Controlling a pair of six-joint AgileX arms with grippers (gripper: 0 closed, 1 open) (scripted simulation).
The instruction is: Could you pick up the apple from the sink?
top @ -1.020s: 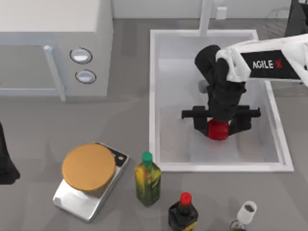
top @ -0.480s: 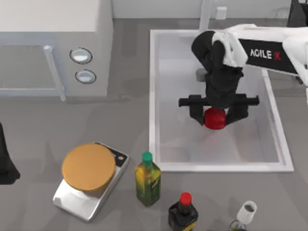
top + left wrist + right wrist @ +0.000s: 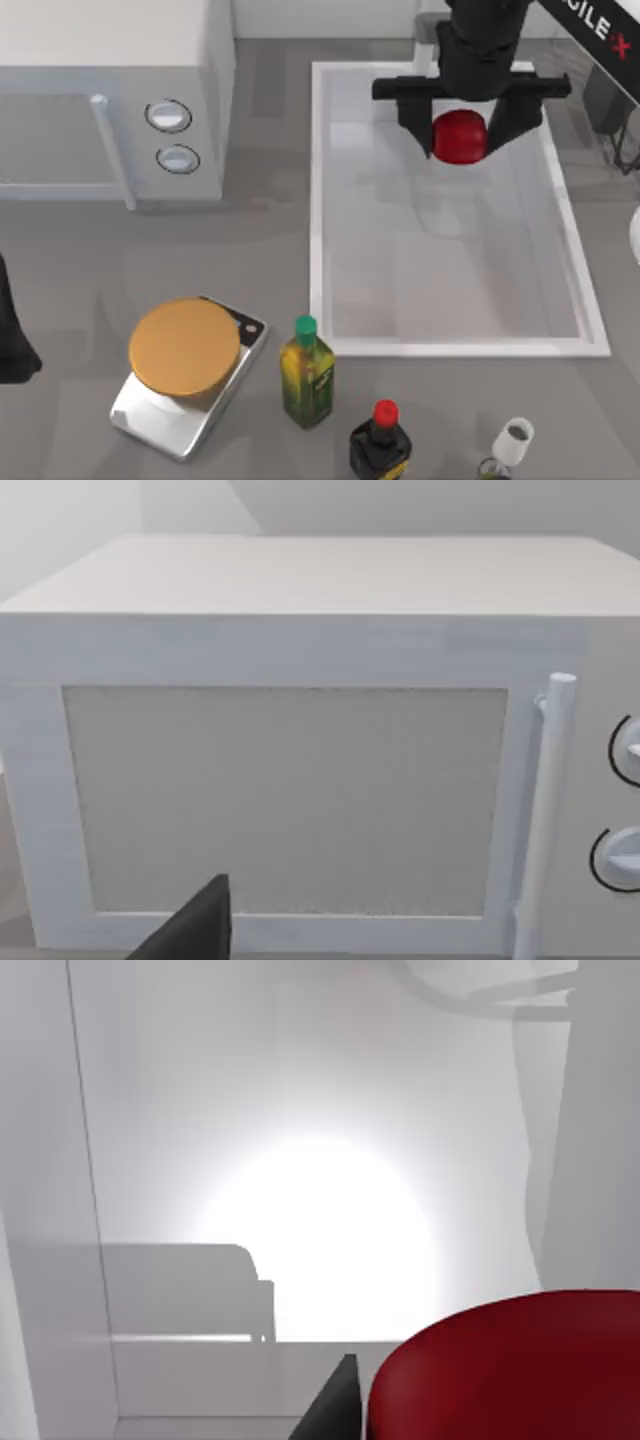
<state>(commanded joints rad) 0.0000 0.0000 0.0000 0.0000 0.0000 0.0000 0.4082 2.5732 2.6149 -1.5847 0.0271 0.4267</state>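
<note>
From above, the right tool (image 3: pixel 460 135) is gripping the apple (image 3: pixel 459 136) over the far end of the sink (image 3: pixel 318 210), near the counter's far right corner. The left arm is sitting at the left edge; whether its tool is wide or narrow I cannot tell.

In the left wrist view, the microwave (image 3: pixel 290 740) is facing the camera.

In the right wrist view, the apple (image 3: pixel 510 1370) is hanging above the sink (image 3: pixel 300 1160) floor.

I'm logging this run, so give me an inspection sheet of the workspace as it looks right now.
Surface: grey table, bare in the middle.
Job's things: apple held above the sink, toward its far end.
Clutter: microwave at left; scale, oil bottle, red-capped dark bottle and glass along the near edge.
Grippers: right gripper shut on the apple; left arm parked at the left edge.
Cables: nothing seen.
Surroundings: white faucet post behind the sink.
</note>
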